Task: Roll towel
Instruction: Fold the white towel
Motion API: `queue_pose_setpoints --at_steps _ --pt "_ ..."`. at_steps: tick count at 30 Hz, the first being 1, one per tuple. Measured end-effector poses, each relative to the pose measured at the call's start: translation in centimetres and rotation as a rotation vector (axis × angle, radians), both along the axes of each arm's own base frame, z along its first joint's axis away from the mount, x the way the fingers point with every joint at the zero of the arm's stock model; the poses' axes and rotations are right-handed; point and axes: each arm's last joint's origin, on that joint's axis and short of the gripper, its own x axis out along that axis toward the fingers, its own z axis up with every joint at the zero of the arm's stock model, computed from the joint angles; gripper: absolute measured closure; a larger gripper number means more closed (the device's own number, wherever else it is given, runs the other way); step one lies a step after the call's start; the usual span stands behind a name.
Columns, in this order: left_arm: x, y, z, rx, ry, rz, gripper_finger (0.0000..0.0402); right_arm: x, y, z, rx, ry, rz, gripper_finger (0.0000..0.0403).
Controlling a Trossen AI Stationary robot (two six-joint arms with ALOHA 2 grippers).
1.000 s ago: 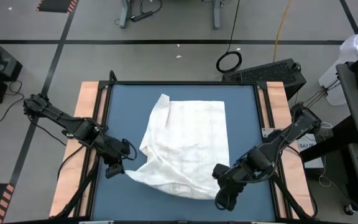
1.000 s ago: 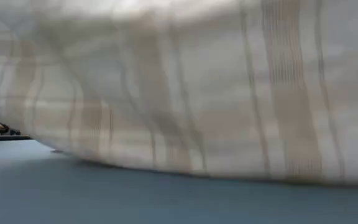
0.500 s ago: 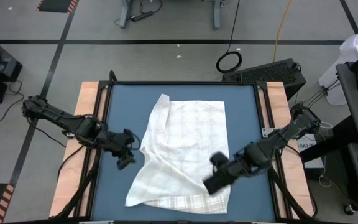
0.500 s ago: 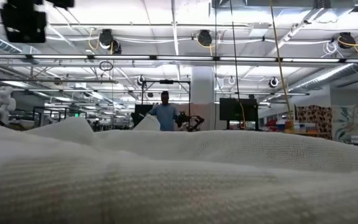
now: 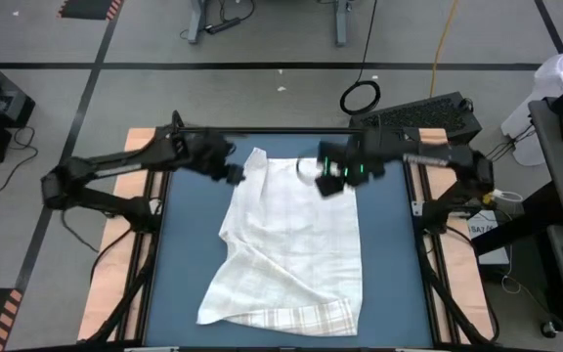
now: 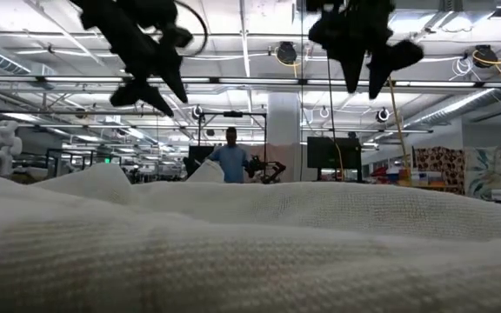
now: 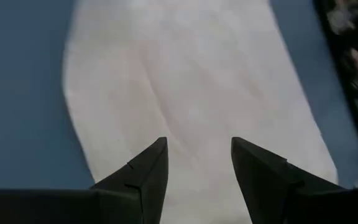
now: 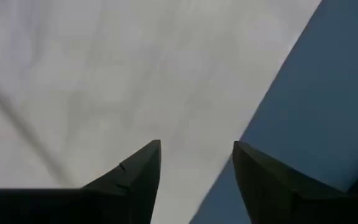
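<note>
One towel [image 5: 291, 244] is counted on the single blue surface [image 5: 189, 254]. Two dark arms are seen, each ending in one pincer: the left pincer [image 5: 235, 173] and the right pincer [image 5: 328, 178] (two fingers apiece). One person [image 6: 230, 163] is seen beyond.

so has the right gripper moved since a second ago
Yes. In the high view the right gripper has gone from the table's near edge to the far edge, over the towel's far corner.
</note>
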Motion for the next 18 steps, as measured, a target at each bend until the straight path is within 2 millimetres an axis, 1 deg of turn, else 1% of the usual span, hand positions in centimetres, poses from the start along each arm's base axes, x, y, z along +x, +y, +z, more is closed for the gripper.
queue_pose_setpoints --at_steps 3,6,9,11,13,16,18 --pt "1.1 3.1 -0.6 -0.015 0.029 0.012 0.0221 -1.3 -4.9 0.0 -0.071 -0.009 0.011 0.0189" --pt "2.2 5.5 -1.5 -0.030 0.081 0.002 0.0216 -2.9 -9.1 -0.2 -0.123 -0.033 -0.040 0.0170" --pt "3.2 7.3 -2.6 -0.063 0.141 -0.007 0.0192 -4.6 -12.3 -1.2 -0.129 -0.053 -0.089 0.0157" --pt "3.9 8.1 -3.2 -0.069 0.180 -0.028 0.0167 -5.4 -13.7 -2.1 -0.137 -0.070 -0.110 0.0153" --pt "4.5 8.6 -4.0 -0.086 0.211 -0.035 0.0137 -6.2 -14.6 -3.7 -0.116 -0.070 -0.120 0.0152" --pt "5.2 9.1 -4.6 -0.102 0.225 -0.027 0.0091 -7.0 -15.2 -6.3 -0.075 -0.084 -0.148 0.0152" --pt "5.4 9.3 -4.3 -0.084 0.221 -0.019 0.0064 -7.2 -15.1 -7.7 -0.054 -0.092 -0.160 0.0152"
